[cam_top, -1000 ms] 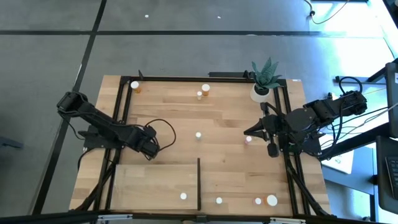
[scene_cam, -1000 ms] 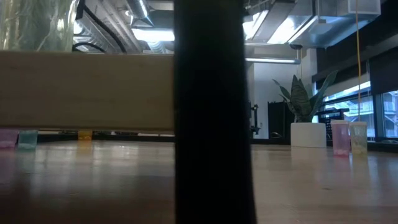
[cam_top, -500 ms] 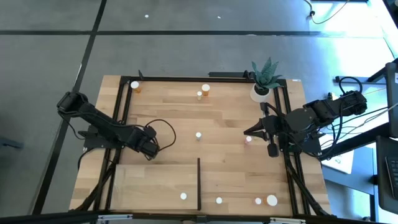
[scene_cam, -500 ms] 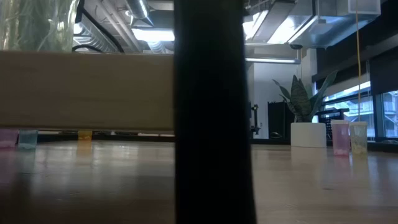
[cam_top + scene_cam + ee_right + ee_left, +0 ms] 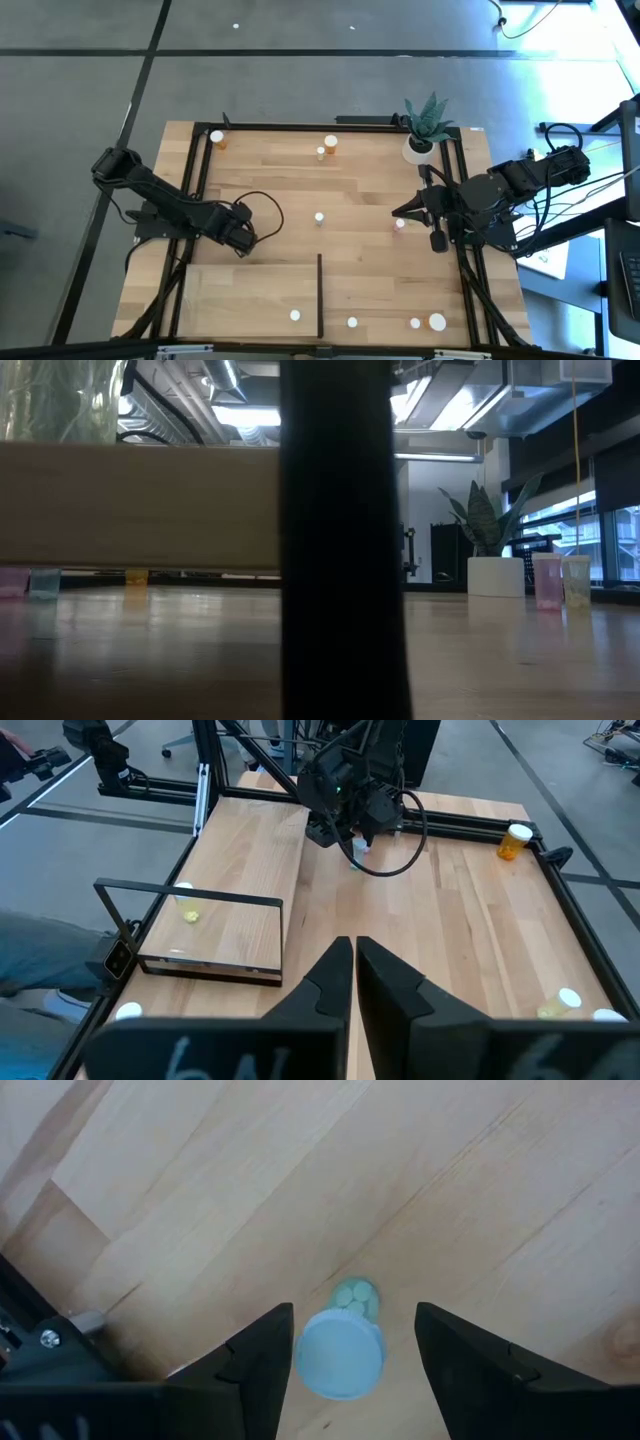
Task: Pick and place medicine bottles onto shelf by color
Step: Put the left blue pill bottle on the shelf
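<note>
Left gripper low over the table, near its left rail, just beyond the shelf. Fingers about half open, straddling a green bottle with pale blue cap; seen only in the left wrist view. Contact between fingers and bottle not determinable; bottle apparently standing on the wood. From above, this bottle hidden under the gripper.

Right gripper at the table's right side, fingers pressed together, holding nothing. Pink bottle just beside its tip in the high view; absent from the right wrist view.

One bottle on the shelf, close to the black upright strip. In the right wrist view this same bottle reads yellowish green.

Remaining bottles loose on the table: one mid-table, two by the far rail, an orange one at the far left corner, three at the near edge right of the strip.

Plant at the far right corner.

Low view largely blocked by a dark upright; neither arm shown. Pink and pale bottles beside the plant pot, three more at far left.
</note>
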You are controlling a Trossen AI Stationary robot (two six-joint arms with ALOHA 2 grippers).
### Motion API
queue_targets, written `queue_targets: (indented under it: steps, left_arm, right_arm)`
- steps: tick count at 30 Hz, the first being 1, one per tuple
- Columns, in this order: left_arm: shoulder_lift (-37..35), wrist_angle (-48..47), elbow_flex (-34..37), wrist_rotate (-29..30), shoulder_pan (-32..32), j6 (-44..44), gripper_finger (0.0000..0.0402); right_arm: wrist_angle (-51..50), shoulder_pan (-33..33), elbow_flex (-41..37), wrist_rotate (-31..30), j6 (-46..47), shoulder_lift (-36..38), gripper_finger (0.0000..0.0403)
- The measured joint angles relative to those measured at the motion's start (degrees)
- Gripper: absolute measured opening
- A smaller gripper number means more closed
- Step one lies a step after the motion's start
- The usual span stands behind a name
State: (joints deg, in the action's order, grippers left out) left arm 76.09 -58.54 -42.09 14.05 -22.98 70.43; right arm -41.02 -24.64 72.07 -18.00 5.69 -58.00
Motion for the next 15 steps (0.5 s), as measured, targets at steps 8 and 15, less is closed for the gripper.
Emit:
queue_targets:
  steps: [8, 15]
  left_arm:
    - [0.0, 0.0, 0.0, -0.1, 0.0, 0.0, 0.0155]
    - [0.0, 0.0, 0.0, -0.1, 0.0, 0.0, 0.0115]
  right_arm:
    - [0.0, 0.0, 0.0, 0.0, -0.2, 0.0, 0.0022]
    - [0.0, 0.0, 0.0, 0.0, -0.2, 0.0, 0.0022]
